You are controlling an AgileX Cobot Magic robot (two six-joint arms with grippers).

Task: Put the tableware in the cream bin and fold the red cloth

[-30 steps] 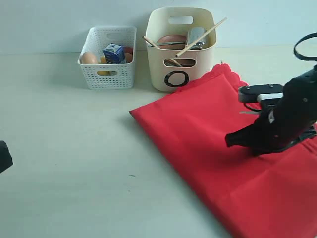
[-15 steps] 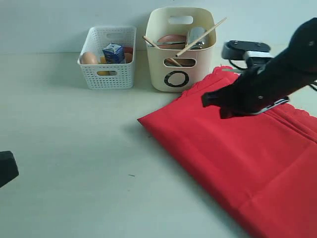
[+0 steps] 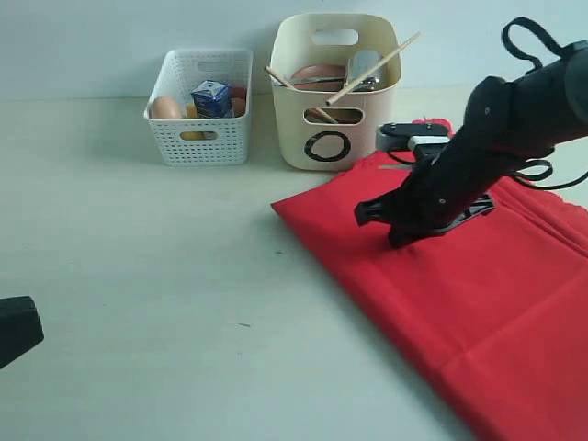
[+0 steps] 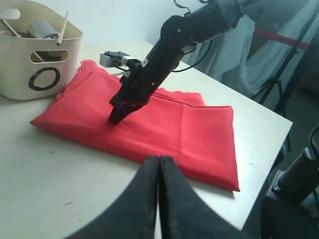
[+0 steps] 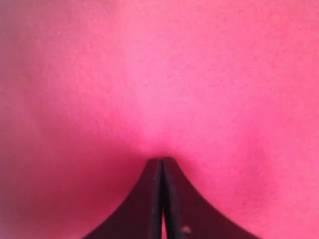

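The red cloth (image 3: 478, 294) lies folded over on the right of the table, and it also shows in the left wrist view (image 4: 174, 119). My right gripper (image 3: 369, 221) is shut, its tips pressed down on the cloth's upper layer near the left edge. Red cloth (image 5: 149, 74) fills the right wrist view around the closed tips (image 5: 162, 160). The cream bin (image 3: 303, 119) stands behind the cloth. It holds chopsticks (image 3: 372, 69), a steel cup (image 3: 363, 66) and a brown plate (image 3: 317, 72). My left gripper (image 4: 158, 158) is shut and empty, above bare table short of the cloth.
A white perforated basket (image 3: 197, 133) left of the bin holds an egg (image 3: 165, 107) and a milk carton (image 3: 210, 97). The table's edge (image 4: 269, 144) runs just past the cloth's far end. Grey drapes and stands are beyond it.
My right gripper swung up and left across the cloth, then came down onto it near the bin. The cloth's left corner shifted rightward. The left gripper stayed high at the left edge.
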